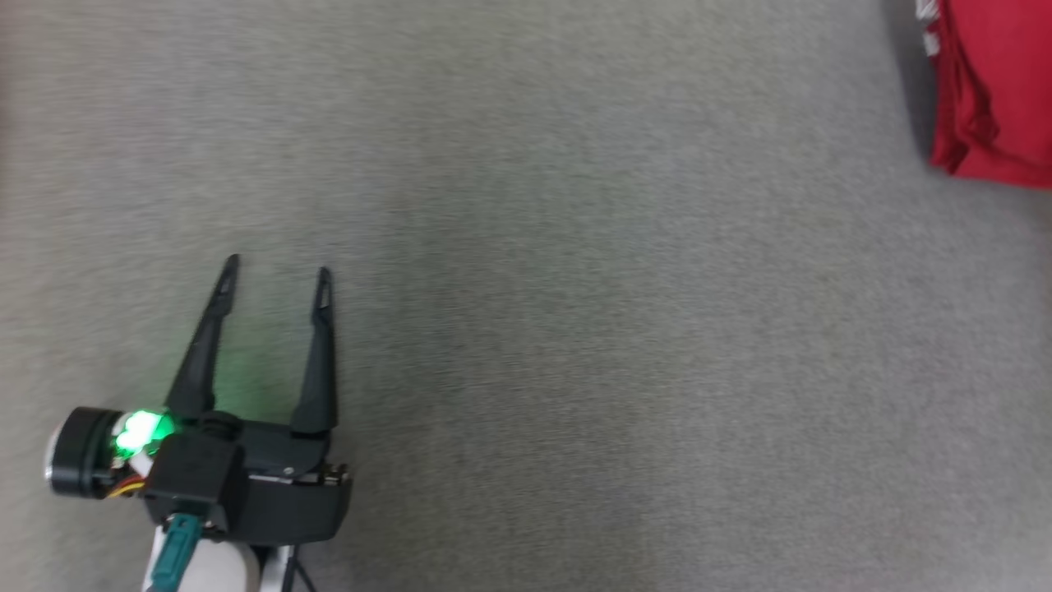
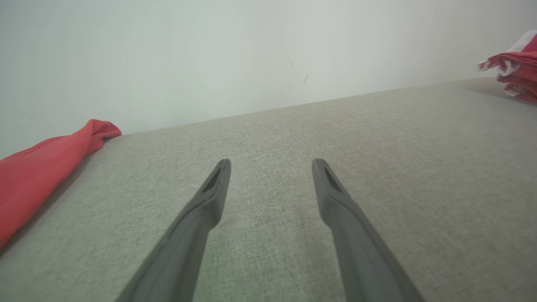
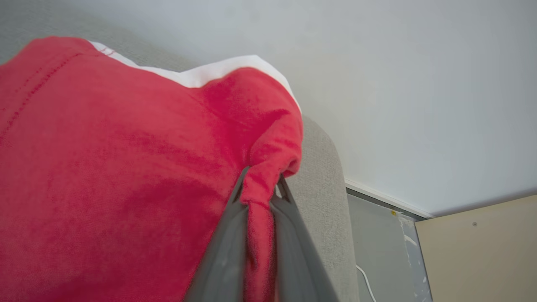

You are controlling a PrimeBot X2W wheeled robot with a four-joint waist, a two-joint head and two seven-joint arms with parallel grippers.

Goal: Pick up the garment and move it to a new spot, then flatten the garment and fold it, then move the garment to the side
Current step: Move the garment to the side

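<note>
Garment [image 1: 990, 90]: red, soft, plush nap, white trim [image 3: 218, 71] along one edge. In the head view it lies at the far right of the grey fabric surface [image 1: 526, 329], partly past the frame edge.

Right gripper [image 3: 263, 176]: fingers drawn together on a bunched fold of the garment, with cloth pinched between them and the rest draped off to one side.

Left gripper [image 1: 278, 267]: fingers spread wide, nothing between them, low over bare fabric and well apart from the garment.

Handling, judged:
- Light and limp, with no stiffness. It will sag and trail from a single pinch.
- The nap looks grippy rather than slick, so slip seems unlikely, though a thick bunch could work loose.
- It is not fragile.
- For flattening, a second hold at a corner or along the trimmed hem would spread it better than the present mid-fold pinch.

Surroundings:
- In the left wrist view a red cloth [image 2: 37, 172] lies at the surface's edge, off to that gripper's left. It cannot be told whether it is a separate item or part of the same garment.
- A plain wall [image 2: 209, 54] stands close behind the surface.
- The right wrist view shows a white cable [image 3: 365, 281] and a beige panel [image 3: 478, 251] beyond the surface's rounded edge.
- The middle of the surface is bare. Dragged cloth could catch the other red cloth.
</note>
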